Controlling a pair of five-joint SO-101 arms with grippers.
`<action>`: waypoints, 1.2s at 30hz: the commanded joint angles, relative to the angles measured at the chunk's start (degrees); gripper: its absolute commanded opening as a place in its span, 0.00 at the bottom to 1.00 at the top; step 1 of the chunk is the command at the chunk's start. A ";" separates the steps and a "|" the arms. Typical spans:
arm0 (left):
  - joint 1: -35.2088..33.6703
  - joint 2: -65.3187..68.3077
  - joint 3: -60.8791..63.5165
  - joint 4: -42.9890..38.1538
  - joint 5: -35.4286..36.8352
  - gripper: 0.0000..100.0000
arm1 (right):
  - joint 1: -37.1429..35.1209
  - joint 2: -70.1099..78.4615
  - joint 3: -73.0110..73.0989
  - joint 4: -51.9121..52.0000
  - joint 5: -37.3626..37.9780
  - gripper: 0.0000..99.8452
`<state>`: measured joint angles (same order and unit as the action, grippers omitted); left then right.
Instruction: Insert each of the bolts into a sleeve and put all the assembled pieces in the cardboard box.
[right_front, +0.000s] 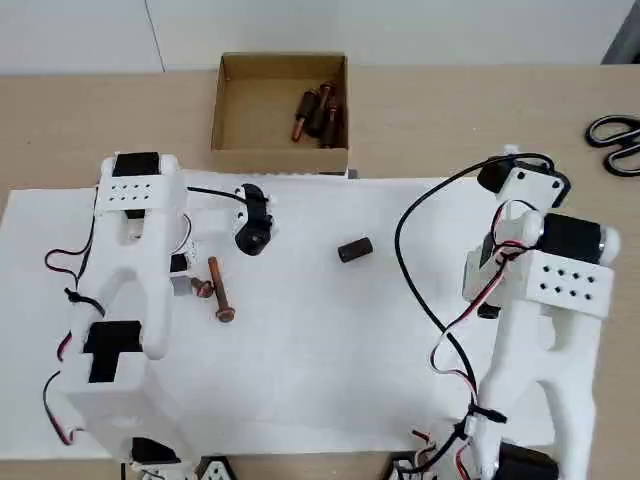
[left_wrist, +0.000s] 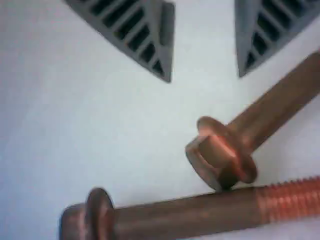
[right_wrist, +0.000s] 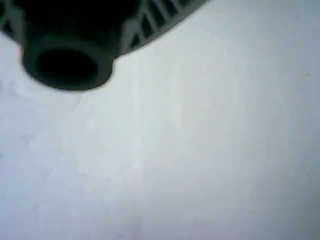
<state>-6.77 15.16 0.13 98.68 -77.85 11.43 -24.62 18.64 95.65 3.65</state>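
Seen from above, your cardboard box (right_front: 225, 110) sits beyond the white sheet (right_front: 330, 350) with assembled pieces (right_front: 318, 112) inside. A loose sleeve (right_front: 354, 249) lies mid-sheet, and two bolts (right_front: 220, 297) rest just beside your left arm. At your left wrist, the left claw (left_wrist: 204, 75) stands apart above those bolts, one bolt's head touching the other's shank. At your right wrist, the right claw (right_wrist: 85, 25) is clamped on a second sleeve (right_wrist: 67, 62) over the sheet.
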 joint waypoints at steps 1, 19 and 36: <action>0.26 -0.79 -0.31 0.00 -19.16 0.10 | 0.66 -1.54 -0.44 -0.31 1.93 0.01; 0.35 1.49 -0.22 -8.88 -20.22 0.15 | 0.66 -1.89 -0.53 -1.54 3.16 0.00; 0.26 13.01 -4.70 -8.79 -20.92 0.14 | 0.66 -1.98 -0.53 -1.27 2.99 0.00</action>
<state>-6.86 27.56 -3.91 90.68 -77.85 11.43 -24.70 18.64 94.86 6.37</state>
